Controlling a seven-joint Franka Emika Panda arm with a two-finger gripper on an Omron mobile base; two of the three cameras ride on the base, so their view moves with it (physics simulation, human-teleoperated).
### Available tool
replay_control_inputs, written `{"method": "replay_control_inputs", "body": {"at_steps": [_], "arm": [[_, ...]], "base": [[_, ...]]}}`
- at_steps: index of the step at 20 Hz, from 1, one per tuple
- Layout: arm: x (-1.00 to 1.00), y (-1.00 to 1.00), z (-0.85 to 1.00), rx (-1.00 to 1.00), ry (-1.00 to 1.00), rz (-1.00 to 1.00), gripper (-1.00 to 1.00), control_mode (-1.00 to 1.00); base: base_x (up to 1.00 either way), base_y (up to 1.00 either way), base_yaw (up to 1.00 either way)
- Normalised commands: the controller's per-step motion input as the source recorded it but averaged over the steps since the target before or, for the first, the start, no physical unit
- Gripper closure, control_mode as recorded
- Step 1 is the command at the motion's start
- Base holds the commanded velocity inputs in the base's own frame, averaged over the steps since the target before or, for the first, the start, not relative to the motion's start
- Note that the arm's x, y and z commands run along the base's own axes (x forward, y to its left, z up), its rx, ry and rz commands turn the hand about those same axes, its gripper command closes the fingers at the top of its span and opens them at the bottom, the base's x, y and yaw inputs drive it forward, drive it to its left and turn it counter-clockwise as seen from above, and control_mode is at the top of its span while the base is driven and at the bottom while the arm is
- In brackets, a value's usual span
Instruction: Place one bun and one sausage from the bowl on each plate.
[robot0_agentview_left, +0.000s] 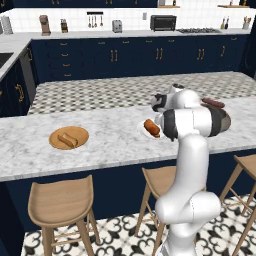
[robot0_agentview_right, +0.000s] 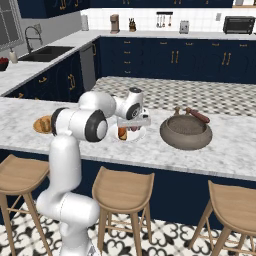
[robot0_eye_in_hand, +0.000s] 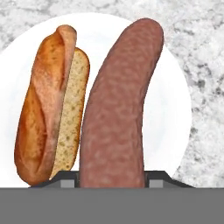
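On the marble island counter (robot0_agentview_left: 100, 145) of a navy kitchen, the gripper (robot0_eye_in_hand: 112, 177) held a sausage (robot0_eye_in_hand: 116, 109) over the white plate (robot0_eye_in_hand: 177, 109), beside its bun (robot0_eye_in_hand: 50, 105). A clean release would lower it first, clear of the bun; the bowl (robot0_agentview_right: 186, 132) stood nearby.

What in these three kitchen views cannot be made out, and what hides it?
- White plate, left base view: mostly behind the arm.
- Bowl, right base view: its wall hides whatever lies low inside.
- Sausage, hand view: lower end cut off at the gripper; contact with the plate unclear.
- Wooden plate, right base view: half behind the arm.
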Motion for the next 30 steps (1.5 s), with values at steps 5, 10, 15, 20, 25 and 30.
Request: {"method": "replay_control_inputs", "body": {"at_steps": [5,10,15,20,25,30], "arm": [[0.18,0.12,-0.3,0.0,0.05,0.04,1.0,-1.0],[0.19,0.09,-0.16,0.0,0.0,0.05,1.0,-1.0],[0.06,0.0,0.0,0.0,0.0,0.04,-1.0,-1.0],[0.0,0.0,0.0,0.0,0.0,0.01,-1.0,-1.0],[-0.04,0.0,0.13,0.0,-0.01,0.0,-1.0,-1.0],[-0.44,-0.15,0.65,0.0,-0.1,0.0,-1.0,-1.0]], "base": [[0.0,0.0,0.0],[0.0,0.0,0.0],[0.0,0.0,0.0],[0.0,0.0,0.0],[0.0,0.0,0.0],[0.0,0.0,0.0]]}}
